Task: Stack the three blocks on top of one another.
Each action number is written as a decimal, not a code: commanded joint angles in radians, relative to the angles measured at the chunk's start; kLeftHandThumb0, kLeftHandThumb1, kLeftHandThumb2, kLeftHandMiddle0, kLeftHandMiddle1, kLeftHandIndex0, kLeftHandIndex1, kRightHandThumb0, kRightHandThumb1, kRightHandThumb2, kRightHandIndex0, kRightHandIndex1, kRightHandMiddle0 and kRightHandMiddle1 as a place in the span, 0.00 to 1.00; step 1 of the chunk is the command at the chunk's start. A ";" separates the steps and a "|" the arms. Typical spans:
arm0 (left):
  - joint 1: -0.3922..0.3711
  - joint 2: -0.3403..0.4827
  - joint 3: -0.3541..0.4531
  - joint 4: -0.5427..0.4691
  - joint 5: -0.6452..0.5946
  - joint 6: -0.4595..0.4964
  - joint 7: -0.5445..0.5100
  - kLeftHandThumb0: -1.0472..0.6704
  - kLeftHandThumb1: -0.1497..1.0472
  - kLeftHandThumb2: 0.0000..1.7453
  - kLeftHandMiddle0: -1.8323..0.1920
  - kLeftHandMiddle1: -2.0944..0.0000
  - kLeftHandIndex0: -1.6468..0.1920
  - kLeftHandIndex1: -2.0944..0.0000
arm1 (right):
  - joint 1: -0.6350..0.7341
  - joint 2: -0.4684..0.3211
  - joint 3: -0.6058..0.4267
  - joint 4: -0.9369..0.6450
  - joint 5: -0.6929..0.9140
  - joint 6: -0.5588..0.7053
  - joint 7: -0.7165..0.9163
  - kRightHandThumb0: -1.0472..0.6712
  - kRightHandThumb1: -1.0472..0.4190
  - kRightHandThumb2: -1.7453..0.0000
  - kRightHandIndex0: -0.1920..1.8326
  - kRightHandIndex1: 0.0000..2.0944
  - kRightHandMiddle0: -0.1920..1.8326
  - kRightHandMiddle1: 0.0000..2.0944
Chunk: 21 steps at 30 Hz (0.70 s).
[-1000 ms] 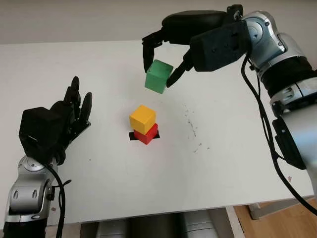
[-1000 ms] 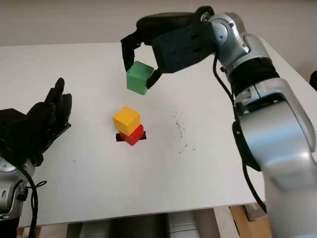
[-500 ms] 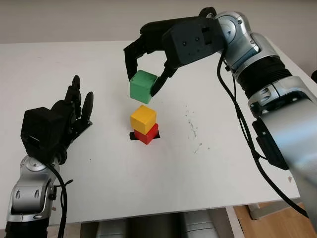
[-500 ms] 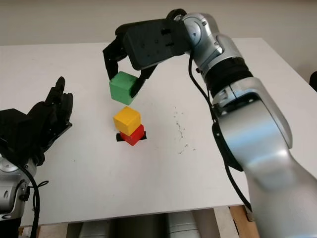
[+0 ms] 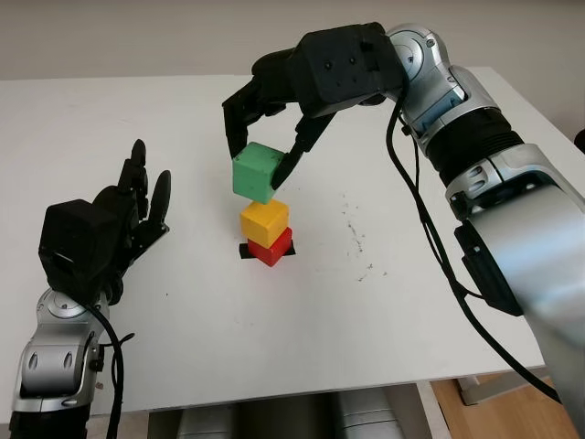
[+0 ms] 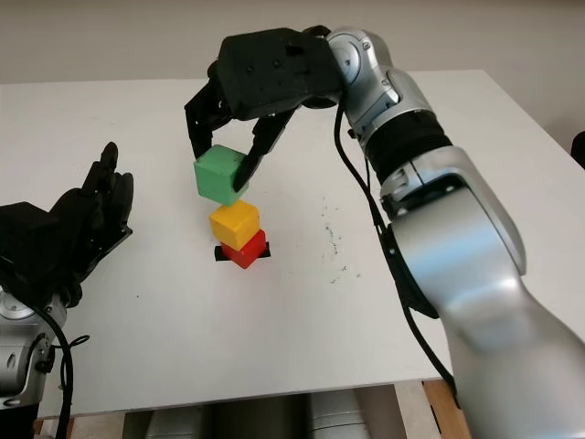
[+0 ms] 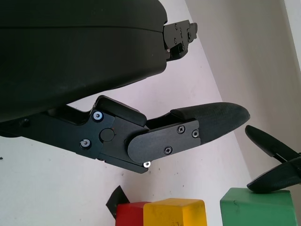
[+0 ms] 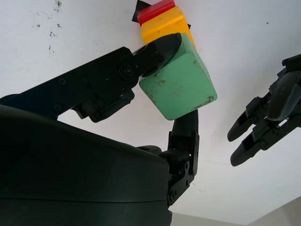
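Note:
A yellow block [image 5: 265, 220] sits on a red block [image 5: 271, 248], which stands on a black mark on the white table [image 5: 411, 302]. Just above and slightly left of the yellow block hangs a green block [image 5: 256, 172], tilted, with my right hand [image 5: 263, 151] shut on it from above. A small gap separates the green block [image 8: 178, 87] from the yellow block [image 8: 162, 26] below. My left hand [image 5: 114, 224] is open above the table's left side, well apart from the stack.
Small dark specks [image 5: 356, 240] dot the table right of the stack. The table's front edge [image 5: 274, 393] runs near the picture's bottom. A pale wall lies beyond the far edge.
My right hand has carried the green block leftward and down, from high at the back right to just above the yellow block. The left hand has barely moved.

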 commanded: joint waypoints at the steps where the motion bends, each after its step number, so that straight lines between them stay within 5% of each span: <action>1: 0.006 0.012 -0.008 -0.023 0.008 -0.007 -0.003 0.15 1.00 0.41 1.00 1.00 1.00 1.00 | 0.009 -0.002 -0.010 -0.024 0.008 -0.004 0.002 0.37 0.10 0.97 0.24 0.02 0.28 0.79; 21: 0.007 0.018 -0.008 -0.031 0.009 0.011 -0.015 0.14 1.00 0.41 1.00 1.00 1.00 1.00 | 0.032 0.003 0.020 -0.023 -0.042 -0.014 -0.022 0.37 0.10 0.97 0.23 0.02 0.32 0.73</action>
